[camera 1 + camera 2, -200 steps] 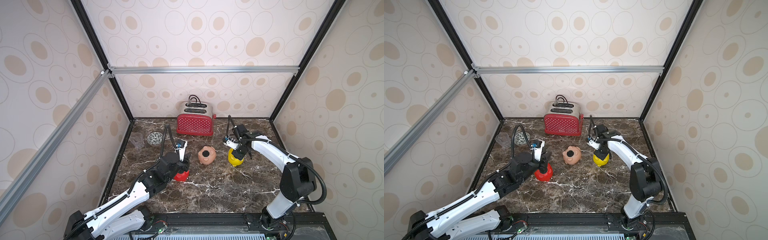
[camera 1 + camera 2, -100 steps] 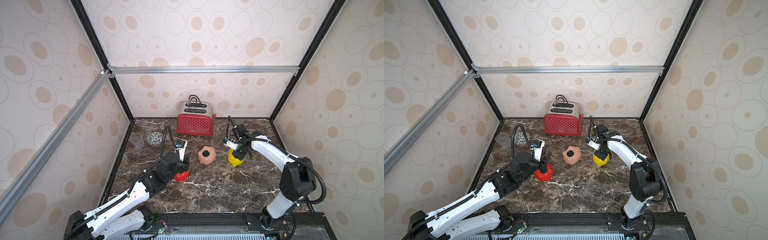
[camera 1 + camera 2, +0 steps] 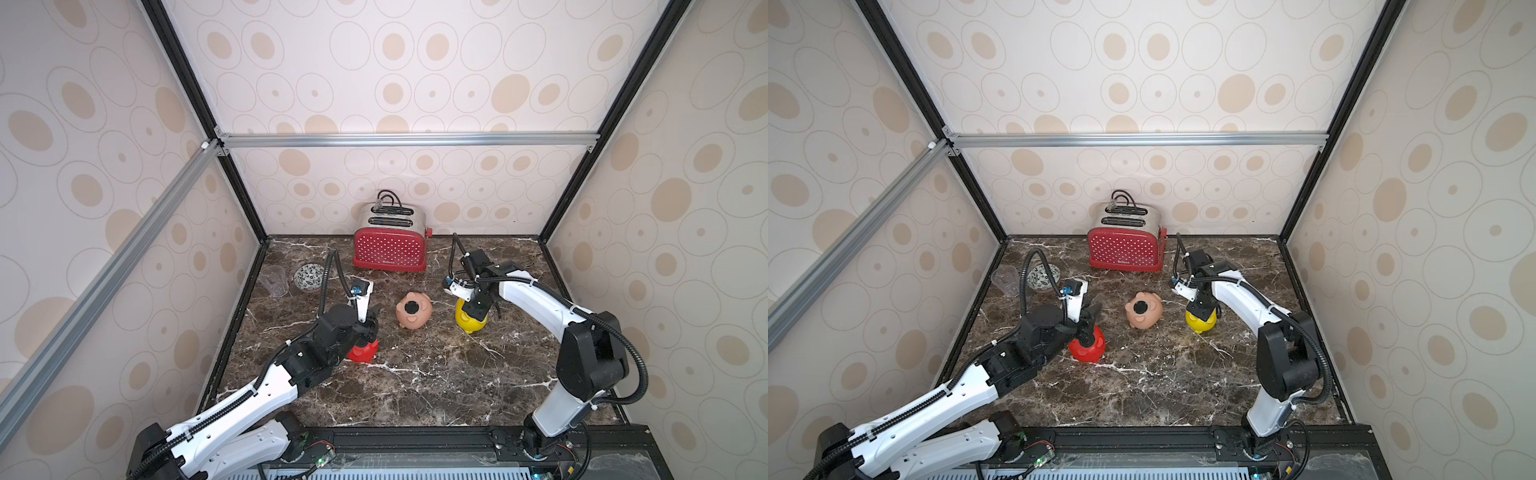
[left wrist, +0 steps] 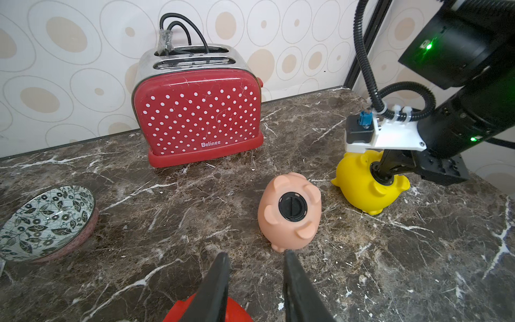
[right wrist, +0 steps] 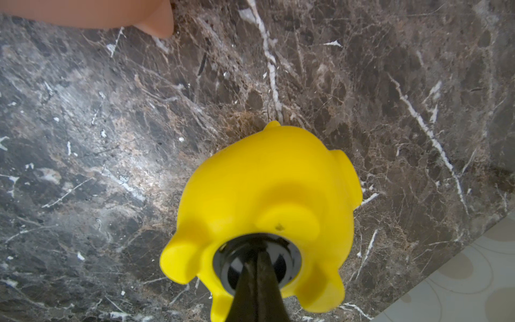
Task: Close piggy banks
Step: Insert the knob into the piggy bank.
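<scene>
Left end effector (image 4: 255, 260): fingers slightly parted, over small rounded red plastic pig (image 3: 1087, 348), grip unclear.
Right end effector (image 5: 257, 255): closed, tips in black belly plug of yellow plastic pig (image 3: 469, 318).
Peach-pink plastic pig (image 3: 413, 311): between them on dark marble desk (image 3: 415, 382), belly up, black plug in.

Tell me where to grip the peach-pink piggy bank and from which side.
Grip the peach-pink piggy bank across its rounded flanks, coming from above. It lies belly-up, black plug facing up between four stubby legs, so the smooth sides below the legs probably offer the best opposing surfaces.
</scene>
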You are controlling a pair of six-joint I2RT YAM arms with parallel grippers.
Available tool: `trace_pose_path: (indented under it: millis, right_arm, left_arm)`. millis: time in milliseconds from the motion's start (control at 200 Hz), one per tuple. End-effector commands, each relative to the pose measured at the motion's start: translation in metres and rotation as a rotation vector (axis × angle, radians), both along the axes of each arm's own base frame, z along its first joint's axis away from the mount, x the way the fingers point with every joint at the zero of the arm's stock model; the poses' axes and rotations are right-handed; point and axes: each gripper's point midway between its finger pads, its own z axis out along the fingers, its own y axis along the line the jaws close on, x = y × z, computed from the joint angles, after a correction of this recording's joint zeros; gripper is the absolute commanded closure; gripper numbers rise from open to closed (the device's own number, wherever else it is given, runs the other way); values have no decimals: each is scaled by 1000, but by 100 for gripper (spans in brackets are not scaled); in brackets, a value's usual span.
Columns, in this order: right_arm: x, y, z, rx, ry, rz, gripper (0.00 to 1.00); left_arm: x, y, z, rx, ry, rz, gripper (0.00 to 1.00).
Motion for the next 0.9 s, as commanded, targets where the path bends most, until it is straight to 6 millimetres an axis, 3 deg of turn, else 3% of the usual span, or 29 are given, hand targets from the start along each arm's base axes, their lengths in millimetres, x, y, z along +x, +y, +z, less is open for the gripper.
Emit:
trace_pose_path:
  millis: [0, 386, 897]
  right_arm:
    - [-4, 2, -6, -15, 40, 30, 100]
    - [2, 0, -13, -16, 22, 13, 100]
    - [1, 9, -5, 113, 2, -13, 100]
  left_arm:
    - [1, 5, 2, 20, -16, 11, 66]
    - [1, 5, 1, 18, -11, 10, 66]
    - [0, 3, 1, 12, -9, 4, 66]
